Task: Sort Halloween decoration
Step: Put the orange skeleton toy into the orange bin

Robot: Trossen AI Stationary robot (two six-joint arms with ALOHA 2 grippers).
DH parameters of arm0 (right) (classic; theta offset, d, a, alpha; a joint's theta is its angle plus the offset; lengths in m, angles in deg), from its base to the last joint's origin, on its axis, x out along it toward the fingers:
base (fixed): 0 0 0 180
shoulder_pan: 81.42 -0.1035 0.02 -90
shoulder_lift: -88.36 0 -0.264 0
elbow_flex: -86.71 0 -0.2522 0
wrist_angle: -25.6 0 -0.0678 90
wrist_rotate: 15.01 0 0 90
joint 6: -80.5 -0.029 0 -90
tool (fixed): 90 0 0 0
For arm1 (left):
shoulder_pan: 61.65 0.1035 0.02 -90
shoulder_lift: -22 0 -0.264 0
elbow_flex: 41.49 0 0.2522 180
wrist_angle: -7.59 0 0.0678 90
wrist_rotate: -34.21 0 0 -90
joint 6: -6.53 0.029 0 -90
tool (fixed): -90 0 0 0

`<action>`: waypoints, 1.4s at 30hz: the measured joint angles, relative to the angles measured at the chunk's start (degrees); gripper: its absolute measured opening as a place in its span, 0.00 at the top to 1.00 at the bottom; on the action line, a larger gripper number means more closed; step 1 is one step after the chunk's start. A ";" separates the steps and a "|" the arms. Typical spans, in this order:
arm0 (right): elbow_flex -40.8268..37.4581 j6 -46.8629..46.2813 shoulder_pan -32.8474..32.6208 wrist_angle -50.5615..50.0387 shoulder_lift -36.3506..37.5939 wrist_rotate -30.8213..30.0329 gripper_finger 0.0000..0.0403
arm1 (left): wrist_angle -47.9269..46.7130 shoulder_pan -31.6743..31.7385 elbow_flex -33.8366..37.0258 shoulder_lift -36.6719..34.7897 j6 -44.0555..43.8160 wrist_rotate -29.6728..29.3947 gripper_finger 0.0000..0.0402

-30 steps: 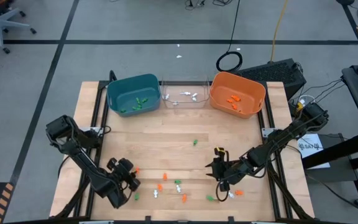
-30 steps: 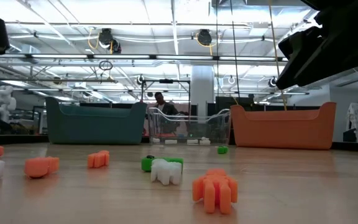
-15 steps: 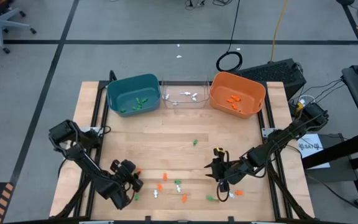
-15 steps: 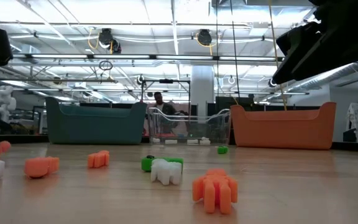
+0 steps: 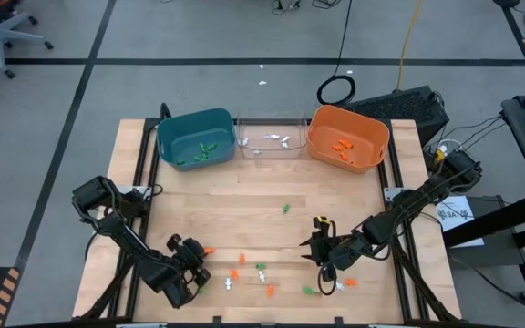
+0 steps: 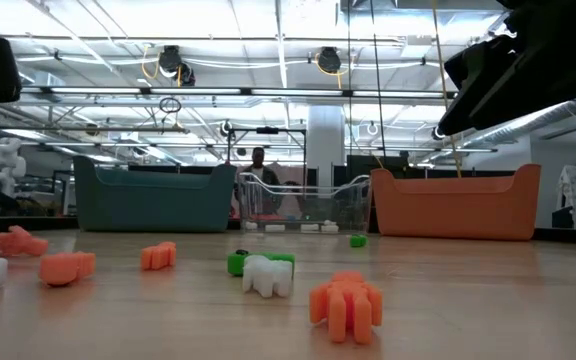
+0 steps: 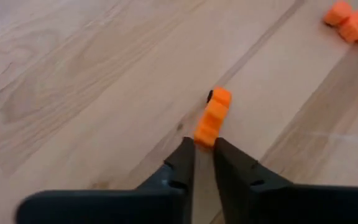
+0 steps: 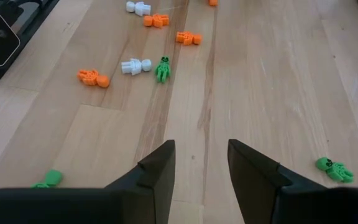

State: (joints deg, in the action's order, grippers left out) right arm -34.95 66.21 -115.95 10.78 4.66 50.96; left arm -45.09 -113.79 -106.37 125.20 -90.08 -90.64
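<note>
Orange trinket clamped at one end between the left gripper's fingers, near the worktop's front-left corner; other trinkets scattered along the front edge. Right gripper, fingers apart, front right

Robotics lab or workshop, grey taped concrete floor, exposed ceiling ducts and strip lights, blue wheeled office chair, loose black cable coil

Grey floor crossed by dark tape lines; what seems an office chair stands beyond.
</note>
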 joint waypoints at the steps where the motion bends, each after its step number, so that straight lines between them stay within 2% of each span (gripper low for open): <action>1: -0.02 0.00 0.00 0.00 0.00 -0.02 0.67 | 0.05 0.00 -0.02 0.00 1.31 -0.10 0.91; 5: 0.00 0.02 0.00 0.00 0.00 -0.04 0.67 | 1.06 0.00 -0.02 0.01 6.71 -0.73 0.99; 13: -0.01 0.02 0.00 0.00 0.00 -0.06 0.67 | 1.58 -0.47 -0.02 0.04 9.08 -0.24 0.95; 19: 0.00 0.03 0.00 0.00 0.00 -0.11 0.67 | 0.12 -1.84 -0.50 -0.04 14.63 0.50 0.83; 25: -0.01 0.23 0.03 -0.01 0.00 -0.17 0.67 | -7.94 -2.00 -4.96 -0.04 25.37 1.16 0.66; 30: -0.01 0.45 0.04 0.00 0.00 -0.19 0.67 | -12.21 -0.88 -6.84 -0.07 34.68 -0.66 0.57; 36: 0.00 0.46 0.47 0.00 0.00 -0.19 0.67 | -9.30 4.11 -6.84 -0.07 47.38 1.92 0.53; 42: -0.01 0.46 1.09 0.00 0.02 -0.18 0.67 | -6.91 8.80 -6.83 -0.09 59.72 10.36 0.53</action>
State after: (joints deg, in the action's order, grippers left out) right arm -34.96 66.67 -114.85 10.78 4.68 50.78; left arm -52.00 -104.99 -113.20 125.11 -30.36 -80.28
